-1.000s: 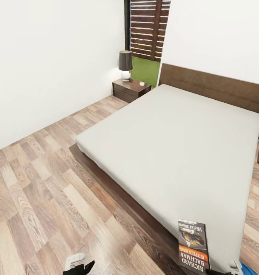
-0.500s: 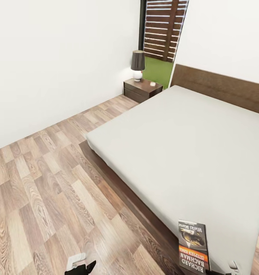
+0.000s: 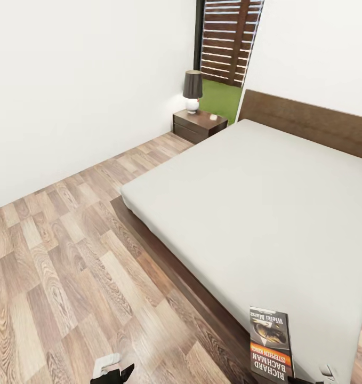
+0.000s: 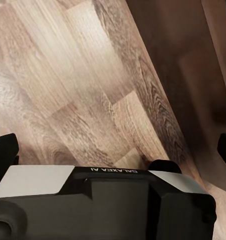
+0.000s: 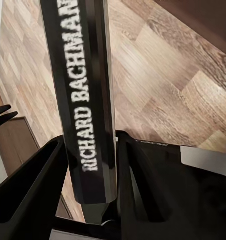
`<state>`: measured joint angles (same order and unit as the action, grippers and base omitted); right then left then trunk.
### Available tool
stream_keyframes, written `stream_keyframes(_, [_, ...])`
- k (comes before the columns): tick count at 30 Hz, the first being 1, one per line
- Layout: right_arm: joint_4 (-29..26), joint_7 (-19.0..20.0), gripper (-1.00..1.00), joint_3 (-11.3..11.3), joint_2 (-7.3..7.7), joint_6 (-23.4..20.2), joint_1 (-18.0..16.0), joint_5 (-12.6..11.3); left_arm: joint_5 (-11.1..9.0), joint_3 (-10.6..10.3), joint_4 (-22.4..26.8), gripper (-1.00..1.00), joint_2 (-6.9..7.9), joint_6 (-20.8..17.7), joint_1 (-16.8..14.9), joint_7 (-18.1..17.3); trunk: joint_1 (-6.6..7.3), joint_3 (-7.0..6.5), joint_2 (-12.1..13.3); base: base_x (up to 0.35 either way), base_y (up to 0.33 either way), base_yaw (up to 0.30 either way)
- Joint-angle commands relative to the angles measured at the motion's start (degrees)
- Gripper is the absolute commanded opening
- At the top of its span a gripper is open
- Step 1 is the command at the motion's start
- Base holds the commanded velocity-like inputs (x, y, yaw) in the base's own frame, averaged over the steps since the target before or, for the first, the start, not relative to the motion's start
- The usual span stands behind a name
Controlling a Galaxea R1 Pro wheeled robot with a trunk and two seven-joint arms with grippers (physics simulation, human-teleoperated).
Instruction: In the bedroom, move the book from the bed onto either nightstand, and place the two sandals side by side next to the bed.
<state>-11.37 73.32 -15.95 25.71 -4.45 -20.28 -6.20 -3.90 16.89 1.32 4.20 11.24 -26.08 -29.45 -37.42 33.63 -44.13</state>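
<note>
Vs 0.5 s ago no change: right gripper (image 5: 93,165) still clamped on book (image 3: 270,344) upright by bed (image 3: 266,202); left gripper (image 4: 113,150) spread wide, empty.

Right hand (image 5: 93,165) clamped on the book's (image 5: 83,90) spine; left hand (image 4: 113,150) spread wide.

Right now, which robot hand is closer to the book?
The right. The right gripper holds the book between its fingers, at the mattress corner. The left gripper hangs over the wood floor, well off to the book's left, holding nothing.
</note>
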Motion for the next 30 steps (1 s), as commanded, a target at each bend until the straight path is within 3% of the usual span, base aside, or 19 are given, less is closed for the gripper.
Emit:
stream_keyframes(1, [0.03,0.16,-1.00,0.27,0.04,-0.47,-0.02,-0.55,-0.41,-0.10,-0.09,1.00,0.02,0.10,-0.03,-0.26,-0.01,0.05,-0.04,0.000,0.000,0.020])
stream_keyframes(30, [0.03,0.25,-1.00,0.30,0.04,-0.51,-0.02,-0.65,-0.58,-0.19,-0.13,1.00,-0.91,0.10,-0.03,-0.26,-0.01,0.05,-0.04,0.000,0.000,0.259])
